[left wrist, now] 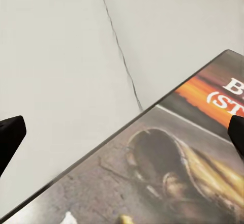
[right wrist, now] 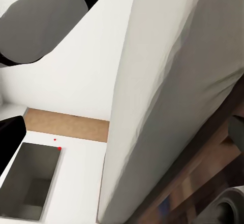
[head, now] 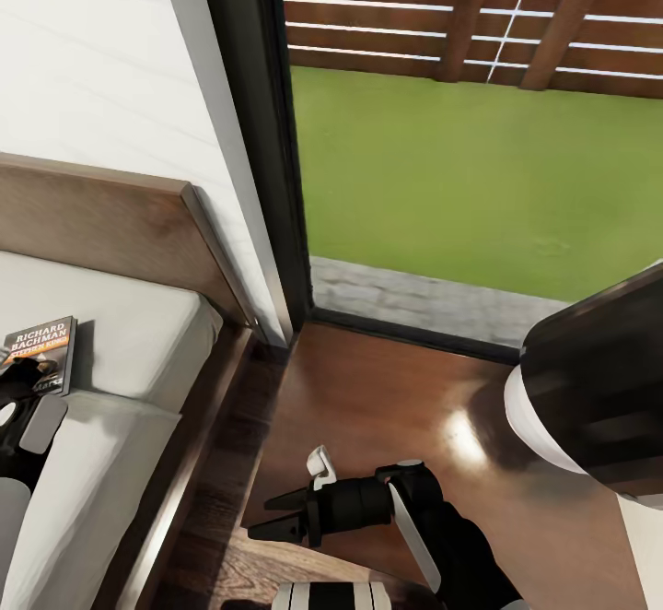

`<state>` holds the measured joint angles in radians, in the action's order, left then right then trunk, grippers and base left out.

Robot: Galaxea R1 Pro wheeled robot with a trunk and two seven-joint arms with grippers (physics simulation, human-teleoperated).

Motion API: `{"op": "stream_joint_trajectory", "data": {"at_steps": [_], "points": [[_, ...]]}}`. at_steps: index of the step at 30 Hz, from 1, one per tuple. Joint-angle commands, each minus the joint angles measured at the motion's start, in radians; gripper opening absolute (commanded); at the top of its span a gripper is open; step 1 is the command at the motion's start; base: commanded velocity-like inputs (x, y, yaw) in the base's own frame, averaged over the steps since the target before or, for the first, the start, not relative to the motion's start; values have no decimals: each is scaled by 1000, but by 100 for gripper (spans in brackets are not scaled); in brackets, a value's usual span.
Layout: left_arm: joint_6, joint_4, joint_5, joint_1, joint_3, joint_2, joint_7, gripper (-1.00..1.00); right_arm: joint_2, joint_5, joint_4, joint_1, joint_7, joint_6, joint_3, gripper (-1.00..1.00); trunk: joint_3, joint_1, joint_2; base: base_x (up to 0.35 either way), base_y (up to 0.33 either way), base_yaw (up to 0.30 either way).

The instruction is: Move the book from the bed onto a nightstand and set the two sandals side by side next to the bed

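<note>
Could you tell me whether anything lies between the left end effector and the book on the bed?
Nothing visible does. The left end effector hovers open right over the book, which lies flat on the bed, its fingertips either side of the cover.

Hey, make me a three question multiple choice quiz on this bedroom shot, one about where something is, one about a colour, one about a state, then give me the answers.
1. Where does the book lie?
A. on the bed's mattress
B. on the nightstand
C. on the floor

2. What colour is the band across the book's cover?
A. green
B. orange
C. blue

3. How is the left hand set?
A. shut on the book
B. open, with its fingers spread over the book
C. shut on a lamp

Answers: 1 A, the head view shows the book flat on the pale mattress beside the headboard. 2 B, an orange stripe runs under the white lettering. 3 B, the left wrist view shows both fingertips far apart, the cover between them.
</note>
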<state>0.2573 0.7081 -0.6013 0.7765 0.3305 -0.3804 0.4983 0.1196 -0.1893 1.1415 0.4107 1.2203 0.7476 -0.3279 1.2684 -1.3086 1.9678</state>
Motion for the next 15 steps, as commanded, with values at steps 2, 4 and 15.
{"op": "stream_joint_trajectory", "data": {"at_steps": [2, 4, 15], "points": [[7, -27, -26, 0, -3, 0, -1, 100, -1, -5, 0, 0, -1, 7, -1, 100, 1, 0, 0, 0, 0, -11], [7, -27, -26, 0, -3, 0, 0, 100, 0, -5, 0, 0, -1, 7, -1, 100, 0, 0, 0, 0, 0, -116], [8, -27, -26, 0, -2, 0, 0, 100, 0, -5, 0, 0, 1, 7, -1, 100, -2, 0, 0, 0, 0, -84]]}}
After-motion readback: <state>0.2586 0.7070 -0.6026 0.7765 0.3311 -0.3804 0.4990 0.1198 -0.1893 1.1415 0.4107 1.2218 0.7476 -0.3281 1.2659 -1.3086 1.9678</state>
